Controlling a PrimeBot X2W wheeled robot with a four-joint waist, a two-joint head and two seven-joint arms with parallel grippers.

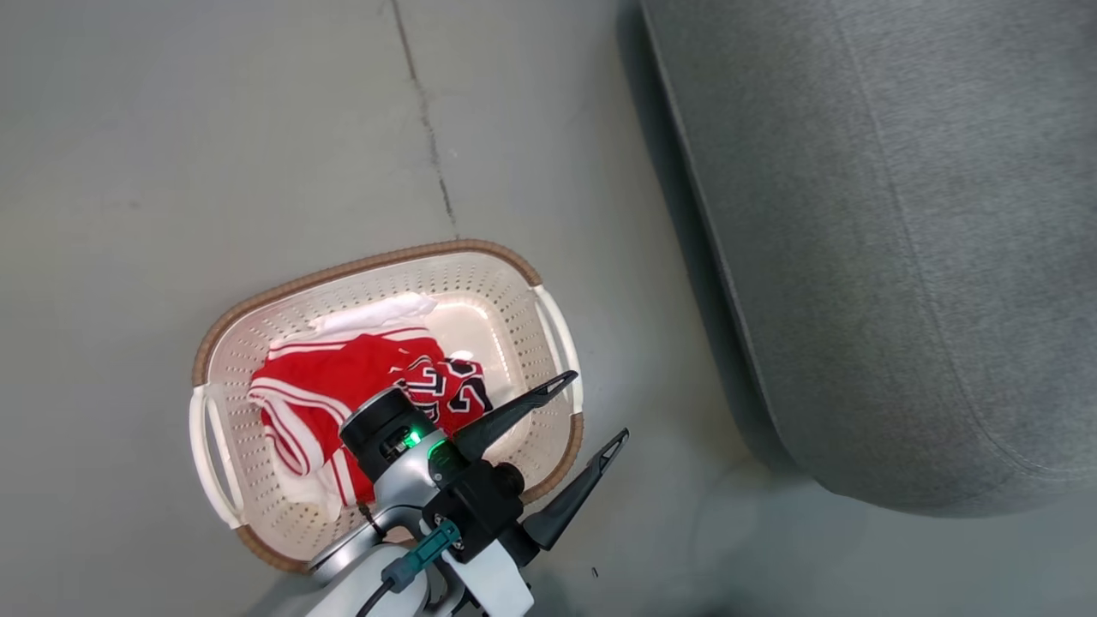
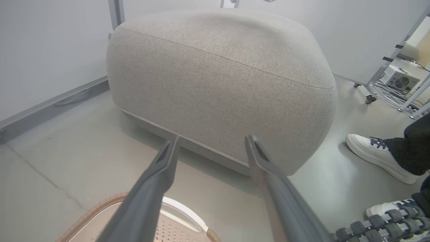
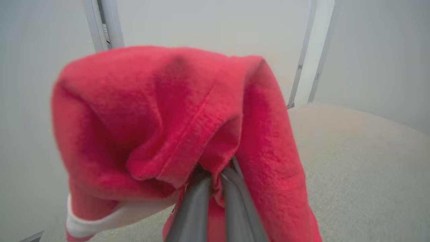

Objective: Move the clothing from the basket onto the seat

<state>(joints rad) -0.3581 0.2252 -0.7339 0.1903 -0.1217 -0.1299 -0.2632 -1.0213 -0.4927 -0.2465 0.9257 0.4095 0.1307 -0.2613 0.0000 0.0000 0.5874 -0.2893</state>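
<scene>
Smooth grey floor [image 1: 214, 128]; thin crack [image 1: 424, 111] runs down to basket [image 1: 360, 266]. Basket stands on floor near seat [image 1: 900, 214], bare gap between. Seat rests on floor. Person's white shoe [image 2: 373, 153] on floor beside seat corner; frame caster [image 2: 370, 99] behind.

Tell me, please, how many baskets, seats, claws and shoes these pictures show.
Basket: 1
Seat: 1
Claws: 2 (left claw open, right claw shut on red clothing)
Shoes: 2 (upper shoe, lower shoe)
Total: 6
</scene>
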